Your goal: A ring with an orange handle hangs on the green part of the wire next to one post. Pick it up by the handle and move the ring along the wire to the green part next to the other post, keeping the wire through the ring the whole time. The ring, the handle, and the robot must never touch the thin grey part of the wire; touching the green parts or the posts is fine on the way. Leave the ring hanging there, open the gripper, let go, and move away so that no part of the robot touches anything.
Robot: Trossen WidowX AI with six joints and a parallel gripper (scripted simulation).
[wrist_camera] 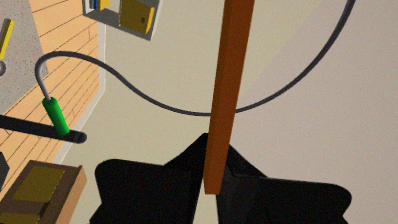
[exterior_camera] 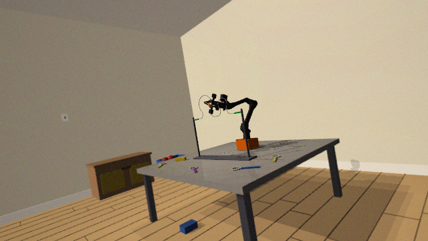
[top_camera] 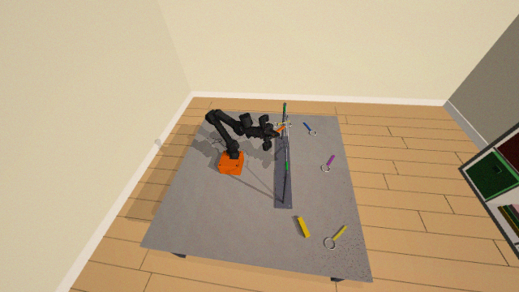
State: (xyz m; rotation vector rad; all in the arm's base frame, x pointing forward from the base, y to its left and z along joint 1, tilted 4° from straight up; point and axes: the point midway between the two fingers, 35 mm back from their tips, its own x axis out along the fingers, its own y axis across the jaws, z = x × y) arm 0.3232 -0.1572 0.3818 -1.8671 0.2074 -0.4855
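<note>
My gripper (top_camera: 278,134) (exterior_camera: 206,102) (wrist_camera: 210,138) is shut on the orange handle (top_camera: 280,129) (exterior_camera: 209,104) (wrist_camera: 230,90), up at the wire's height. The handle's ring end runs out of the wrist view; a small pale ring shows at the wire in the top view, but whether the wire passes through it is too small to tell. The thin grey wire (wrist_camera: 197,114) passes behind the handle in the wrist view; whether they touch is unclear. One green part (top_camera: 286,166) (exterior_camera: 196,119) (wrist_camera: 56,116) is at the near post, the other (top_camera: 285,109) (exterior_camera: 237,112) at the far post.
Spare rings with blue (top_camera: 307,126) (exterior_camera: 251,167), purple (top_camera: 331,161) (exterior_camera: 195,170) and yellow (top_camera: 340,233) handles lie on the table, with a yellow block (top_camera: 303,227) (exterior_camera: 180,158). The posts stand on a dark base (top_camera: 282,182) (exterior_camera: 224,157).
</note>
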